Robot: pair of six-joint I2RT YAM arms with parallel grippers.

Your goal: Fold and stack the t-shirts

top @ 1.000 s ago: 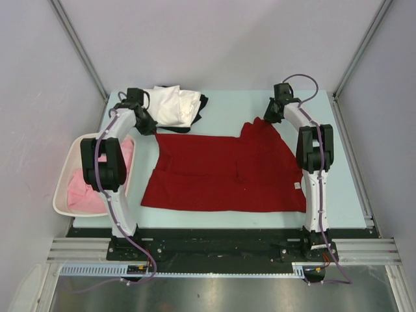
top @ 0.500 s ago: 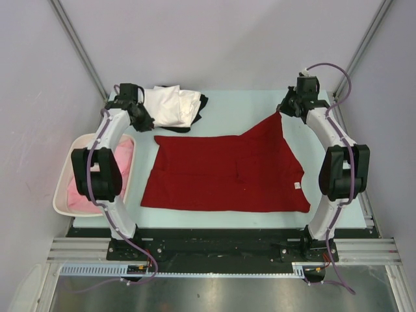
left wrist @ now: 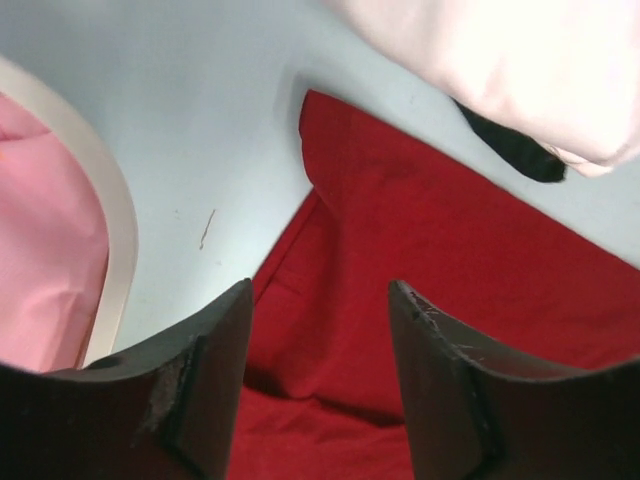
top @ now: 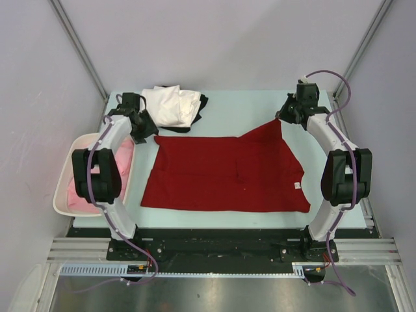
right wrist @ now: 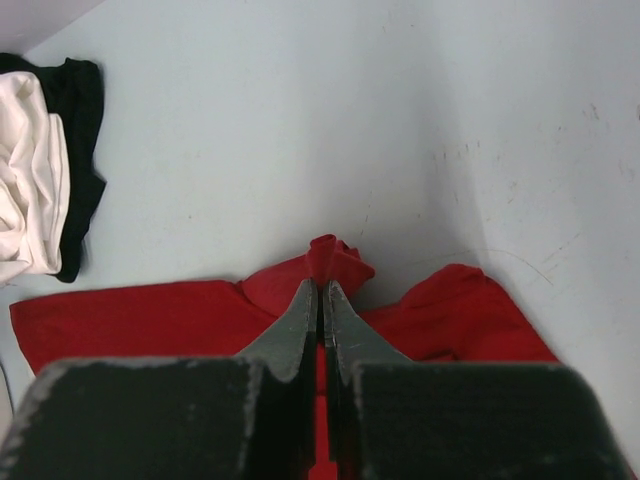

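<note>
While the dark red cotton t-shirt [top: 227, 175] lies spread flat across the middle of the pale blue table [top: 234, 110], its far right corner is drawn up into a peak. The right gripper [top: 281, 117] has that corner pinched between fingers pressed tightly together, a small tuft of red cloth poking out past the tips. The left gripper [top: 148, 130] hangs over the shirt's far left corner with its jaws standing apart, holding nothing; red fabric and bare table show through the gap.

Just beyond that corner a folded white t-shirt [top: 170, 106] rests on top of a black t-shirt [top: 203, 103], whose edge sticks out on the right side. On the table's left edge sits a white plastic basket [left wrist: 118, 230] with a pink t-shirt [top: 81, 192] crumpled inside.
</note>
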